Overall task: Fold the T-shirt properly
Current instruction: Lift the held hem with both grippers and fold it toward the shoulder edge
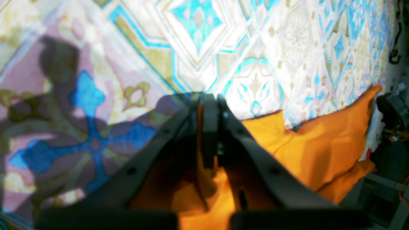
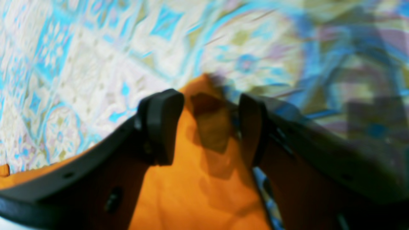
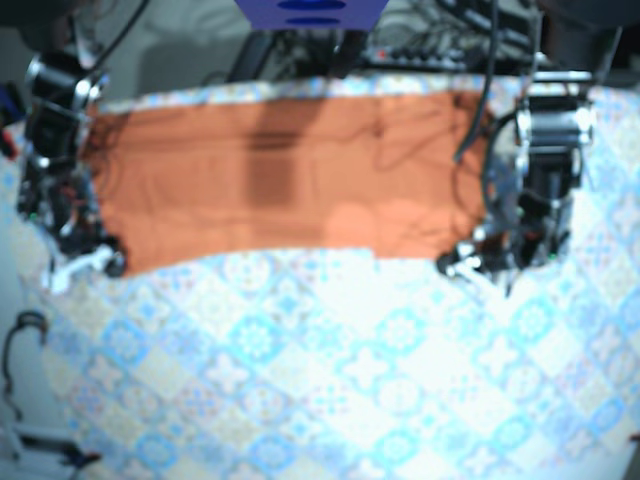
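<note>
The orange T-shirt (image 3: 290, 180) lies spread in a wide band along the far side of the table. My left gripper (image 3: 470, 265) is at the shirt's near right corner. In the left wrist view it (image 1: 209, 102) is shut on a thin edge of the T-shirt (image 1: 319, 147), with cloth bunched under the fingers. My right gripper (image 3: 105, 262) is at the near left corner. In the right wrist view its fingers stand apart, so it (image 2: 207, 124) is open, and a corner of the T-shirt (image 2: 198, 191) lies between them. That view is blurred.
A patterned blue and white tablecloth (image 3: 350, 370) covers the table in front of the shirt. Cables and equipment (image 3: 450, 30) sit beyond the far edge. The table's side edge (image 1: 388, 64) and dark hardware show at the right of the left wrist view.
</note>
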`<control>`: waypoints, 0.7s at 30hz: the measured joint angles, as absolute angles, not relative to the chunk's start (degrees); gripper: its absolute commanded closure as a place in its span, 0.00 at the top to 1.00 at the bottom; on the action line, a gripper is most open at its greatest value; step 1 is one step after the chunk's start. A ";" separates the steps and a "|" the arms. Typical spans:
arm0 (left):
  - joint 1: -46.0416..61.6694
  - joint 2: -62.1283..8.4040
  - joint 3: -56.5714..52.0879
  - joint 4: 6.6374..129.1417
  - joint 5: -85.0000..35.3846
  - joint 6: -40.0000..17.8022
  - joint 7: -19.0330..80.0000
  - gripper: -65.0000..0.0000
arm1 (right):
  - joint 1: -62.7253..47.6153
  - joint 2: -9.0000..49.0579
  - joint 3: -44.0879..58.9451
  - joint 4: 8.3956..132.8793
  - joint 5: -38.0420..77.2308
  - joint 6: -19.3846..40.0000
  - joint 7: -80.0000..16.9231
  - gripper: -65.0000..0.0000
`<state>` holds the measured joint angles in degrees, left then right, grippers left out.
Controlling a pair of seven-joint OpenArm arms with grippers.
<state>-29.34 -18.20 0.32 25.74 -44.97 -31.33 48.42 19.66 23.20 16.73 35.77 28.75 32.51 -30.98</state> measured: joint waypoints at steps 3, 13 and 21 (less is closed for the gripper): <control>-29.32 -18.44 0.32 25.74 -44.97 -31.33 48.51 0.00 | 19.73 24.01 16.95 35.77 28.80 32.51 -30.79 0.48; -29.32 -18.76 0.32 25.74 -44.97 -31.33 48.58 0.00 | 19.68 23.46 16.64 35.57 28.77 32.56 -30.55 0.48; -29.32 -18.76 0.32 25.74 -44.97 -31.33 48.60 0.00 | 19.53 21.93 16.60 33.10 28.95 32.67 -29.32 0.48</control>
<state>-29.32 -18.76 0.32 25.74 -44.97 -31.33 48.60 19.53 21.93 16.60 33.10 28.95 32.67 -29.32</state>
